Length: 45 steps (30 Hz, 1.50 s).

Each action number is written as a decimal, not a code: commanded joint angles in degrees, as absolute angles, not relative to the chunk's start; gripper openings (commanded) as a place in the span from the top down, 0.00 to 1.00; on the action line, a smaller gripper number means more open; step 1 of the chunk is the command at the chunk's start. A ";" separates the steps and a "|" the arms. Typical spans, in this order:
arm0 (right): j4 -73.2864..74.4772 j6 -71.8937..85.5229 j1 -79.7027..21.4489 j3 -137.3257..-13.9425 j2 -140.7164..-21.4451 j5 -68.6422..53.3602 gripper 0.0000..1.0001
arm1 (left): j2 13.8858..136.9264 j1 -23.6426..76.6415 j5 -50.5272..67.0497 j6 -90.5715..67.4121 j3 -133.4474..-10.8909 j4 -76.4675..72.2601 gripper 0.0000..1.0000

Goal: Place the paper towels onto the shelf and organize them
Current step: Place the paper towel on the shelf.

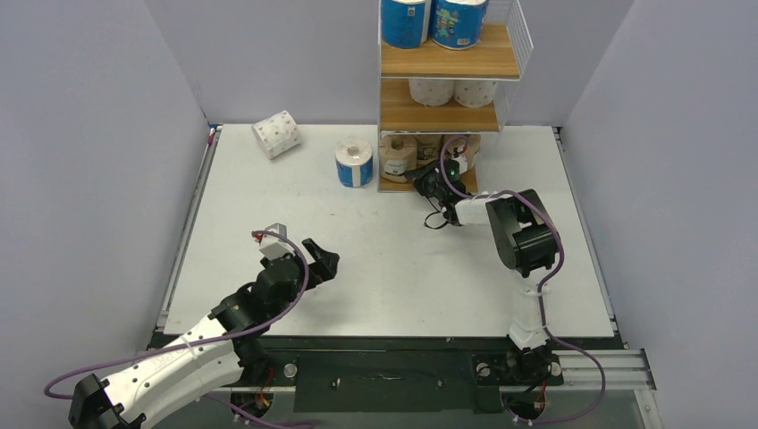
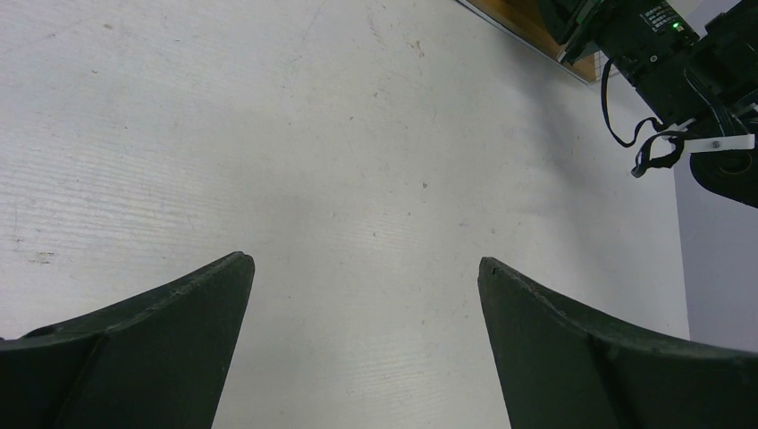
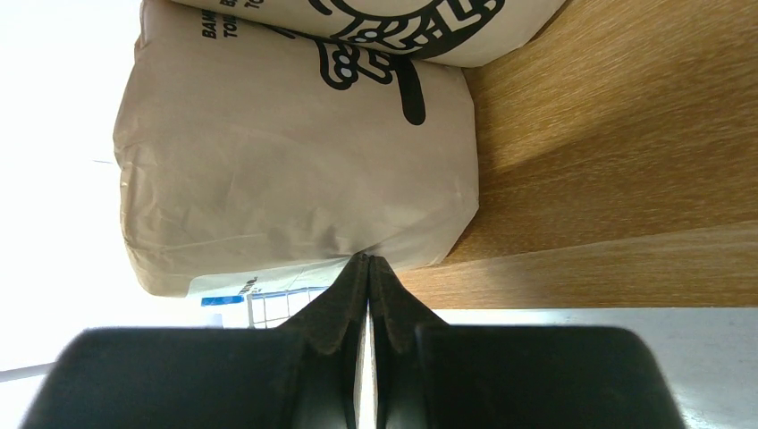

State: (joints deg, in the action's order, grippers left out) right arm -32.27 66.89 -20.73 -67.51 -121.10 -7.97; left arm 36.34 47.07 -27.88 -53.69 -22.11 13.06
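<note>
We see the brown roll (image 3: 295,170) at twelve o'clock standing up, marked "BAM". The right gripper (image 3: 368,268) is clenched at it; the left gripper (image 2: 365,262) is released.

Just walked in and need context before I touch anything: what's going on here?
Two arms are stocking toilet paper rolls onto the shelf. The right end effector is shut, tips against a brown kraft roll on the bottom board, seemingly nudging it. The left end effector is open over the table, holding nothing. A blue roll and a pink-dotted roll sit unshelved on the table.
</note>
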 commanded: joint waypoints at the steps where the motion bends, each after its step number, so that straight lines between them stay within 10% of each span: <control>1: -34.94 67.20 -21.18 -69.51 -121.23 -7.62 1.00 | 36.34 46.76 -28.54 -54.03 -22.32 11.98 0.04; 28: -35.40 65.42 -20.83 -66.06 -116.79 -9.67 0.92 | 35.36 46.76 -28.60 -53.55 -22.61 12.08 0.04; 45: -16.04 48.64 -21.80 -44.44 -82.65 -7.87 0.77 | 39.08 46.21 -30.29 -55.07 -28.06 13.99 0.04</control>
